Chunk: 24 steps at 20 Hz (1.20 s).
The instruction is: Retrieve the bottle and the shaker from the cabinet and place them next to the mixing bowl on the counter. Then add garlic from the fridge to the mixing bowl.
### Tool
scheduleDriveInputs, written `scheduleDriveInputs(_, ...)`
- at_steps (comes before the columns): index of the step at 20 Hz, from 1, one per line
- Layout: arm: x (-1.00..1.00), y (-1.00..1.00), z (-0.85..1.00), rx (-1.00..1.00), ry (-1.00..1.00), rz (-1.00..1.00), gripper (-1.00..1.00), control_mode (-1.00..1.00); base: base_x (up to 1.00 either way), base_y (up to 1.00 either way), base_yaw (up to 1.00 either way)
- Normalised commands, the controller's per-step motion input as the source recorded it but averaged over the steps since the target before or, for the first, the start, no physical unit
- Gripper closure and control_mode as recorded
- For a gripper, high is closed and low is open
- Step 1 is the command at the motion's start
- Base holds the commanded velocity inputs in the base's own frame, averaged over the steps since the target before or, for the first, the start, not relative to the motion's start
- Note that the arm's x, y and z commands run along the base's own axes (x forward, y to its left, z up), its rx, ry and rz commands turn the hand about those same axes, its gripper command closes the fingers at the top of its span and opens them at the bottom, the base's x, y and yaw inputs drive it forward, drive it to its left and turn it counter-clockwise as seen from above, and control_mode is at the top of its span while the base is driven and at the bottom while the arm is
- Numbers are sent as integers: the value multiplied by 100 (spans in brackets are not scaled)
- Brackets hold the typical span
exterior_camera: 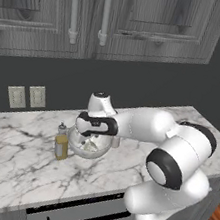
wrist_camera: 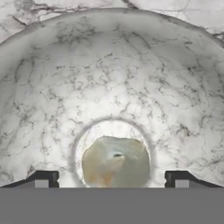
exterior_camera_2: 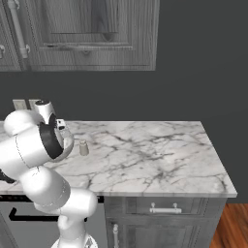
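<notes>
Hand view shows my gripper (wrist_camera: 111,180) spread wide over the mixing bowl (wrist_camera: 52,87), the garlic (wrist_camera: 116,162) lying free on the bowl's floor between my fingertips. Just beside the bowl stand the bottle (exterior_camera: 62,143) and the shaker (exterior_camera_2: 83,147). If I lift out carelessly, a finger could catch the rim and shove the bowl into them.
</notes>
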Motion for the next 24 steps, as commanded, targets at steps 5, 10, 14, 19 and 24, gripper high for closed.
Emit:
scheduleDriveInputs(5,0,0,51,0,0,0,-100,-100,0,0,0)
scheduleDriveInputs(10,-24,-11,66,0,-1,-9,-100,-100,0,0,0)
scheduleDriveInputs(14,-53,-47,26,6,0,-23,-100,-100,0,0,0)
scheduleDriveInputs(19,-83,-46,48,8,-8,-25,-100,-100,0,0,0)
scheduleDriveInputs(24,-91,-37,70,8,-12,-19,-100,-100,0,0,0)
